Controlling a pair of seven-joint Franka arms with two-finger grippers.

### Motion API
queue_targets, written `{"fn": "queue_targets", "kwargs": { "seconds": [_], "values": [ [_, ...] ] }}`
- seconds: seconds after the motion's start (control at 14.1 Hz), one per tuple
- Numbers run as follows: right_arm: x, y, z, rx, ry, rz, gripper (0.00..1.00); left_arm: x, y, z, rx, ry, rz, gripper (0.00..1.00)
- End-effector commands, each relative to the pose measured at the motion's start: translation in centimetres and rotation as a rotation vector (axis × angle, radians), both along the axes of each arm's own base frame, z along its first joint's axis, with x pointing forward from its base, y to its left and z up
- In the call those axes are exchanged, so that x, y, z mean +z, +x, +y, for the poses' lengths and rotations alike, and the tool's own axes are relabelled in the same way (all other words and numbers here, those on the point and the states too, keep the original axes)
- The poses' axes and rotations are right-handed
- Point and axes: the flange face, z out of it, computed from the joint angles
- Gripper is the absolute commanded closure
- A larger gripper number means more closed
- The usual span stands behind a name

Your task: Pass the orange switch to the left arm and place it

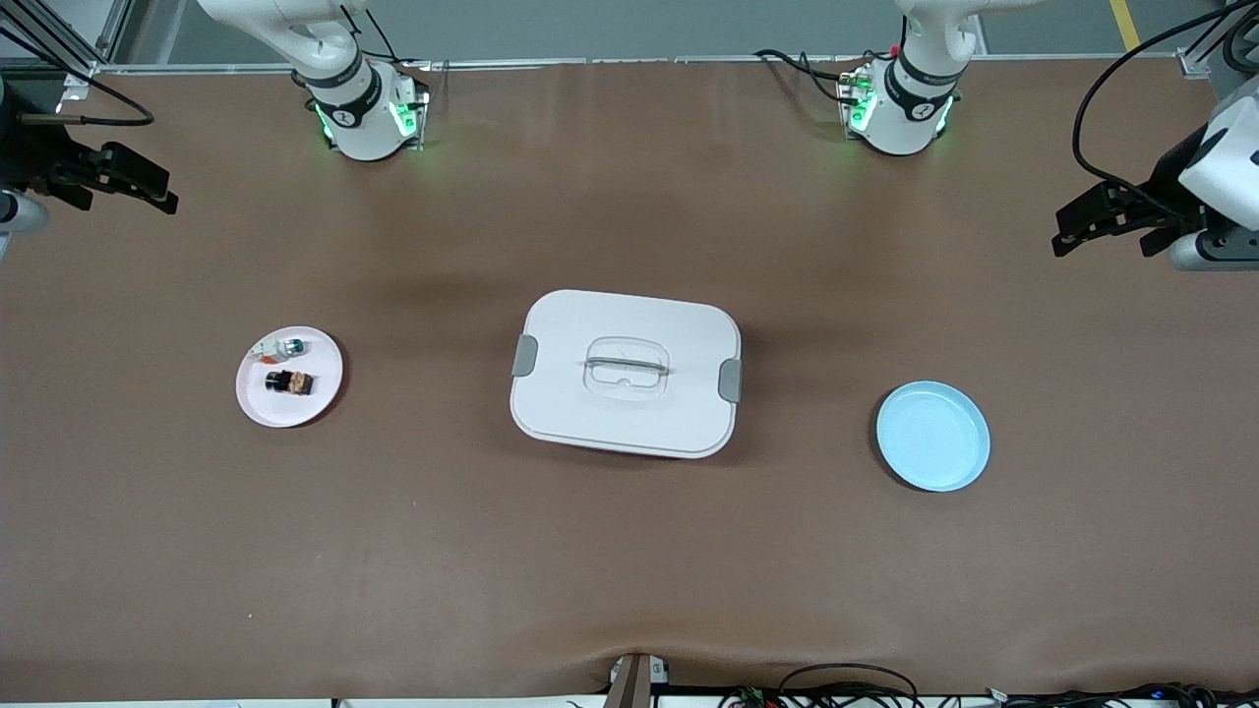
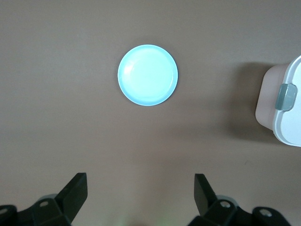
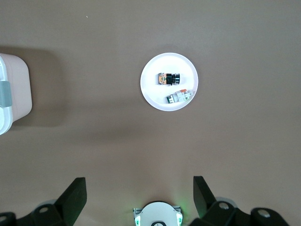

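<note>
The orange switch (image 1: 289, 382), a tiny black piece with orange markings, lies on a small white plate (image 1: 315, 403) toward the right arm's end of the table. The right wrist view shows the switch (image 3: 168, 78) on that plate (image 3: 153, 94). The white lidded box (image 1: 626, 372) stands in the middle of the table, between the two plates. My right gripper (image 1: 162, 192) hangs open and empty, high over its end of the table (image 3: 138, 183). My left gripper (image 1: 1102, 236) hangs open and empty over the left arm's end (image 2: 140, 181).
A small white piece with a green tip (image 1: 278, 347) shares the white plate (image 3: 180, 97). A light blue plate (image 1: 932, 436) lies bare toward the left arm's end (image 2: 147, 75). One edge of the box shows in each wrist view (image 2: 284, 106) (image 3: 11, 92).
</note>
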Motion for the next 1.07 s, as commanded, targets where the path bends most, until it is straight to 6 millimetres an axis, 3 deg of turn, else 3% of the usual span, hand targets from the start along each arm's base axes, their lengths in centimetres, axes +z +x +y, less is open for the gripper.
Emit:
{"fn": "queue_targets", "kwargs": {
  "seconds": [0.0,0.99],
  "values": [
    [0.4,-0.8,0.0,-0.004,0.014,-0.014,0.0,0.5,-0.1,0.1,-0.011,0.012,0.003,0.0],
    [1.5,-1.1,-1.1,-0.027,0.016,-0.049,0.0,0.4,-0.1,0.1,-0.011,0.011,0.005,0.0]
  ]
}}
